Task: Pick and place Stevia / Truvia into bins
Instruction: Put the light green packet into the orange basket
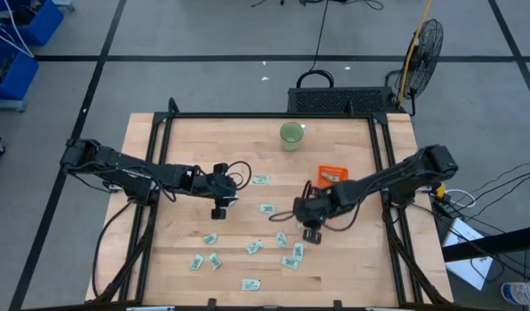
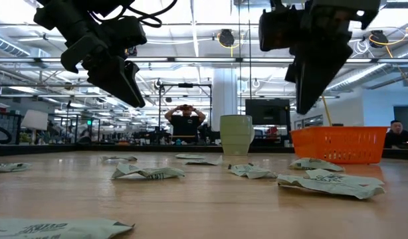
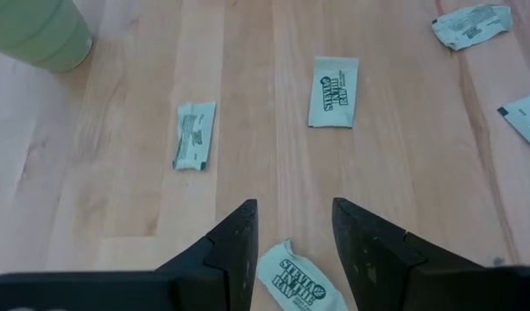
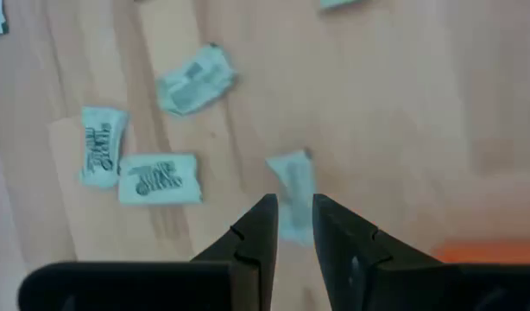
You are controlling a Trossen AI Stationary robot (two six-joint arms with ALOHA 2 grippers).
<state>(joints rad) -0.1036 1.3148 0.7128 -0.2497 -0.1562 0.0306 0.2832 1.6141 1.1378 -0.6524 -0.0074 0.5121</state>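
Stevia sachets [image 1: 267, 208] are lying scattered across the table [image 1: 187, 138], at least one visibly in the orange bin [image 1: 331, 174] already. Right gripper [image 4: 291, 226] is hovering over one sachet, jaws narrowly parted, nothing pinched, apparently lining up a pick. Left gripper [image 3: 293, 233] is waiting above another, jaws spread.

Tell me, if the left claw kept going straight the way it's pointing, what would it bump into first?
Probably the Stevia sachet lying between the open fingers of the left claw, on the wooden table. Depth is hard to judge; the claw hangs above it.

Both arms above mid-table, left gripper [image 3: 293, 238] jaws apart.
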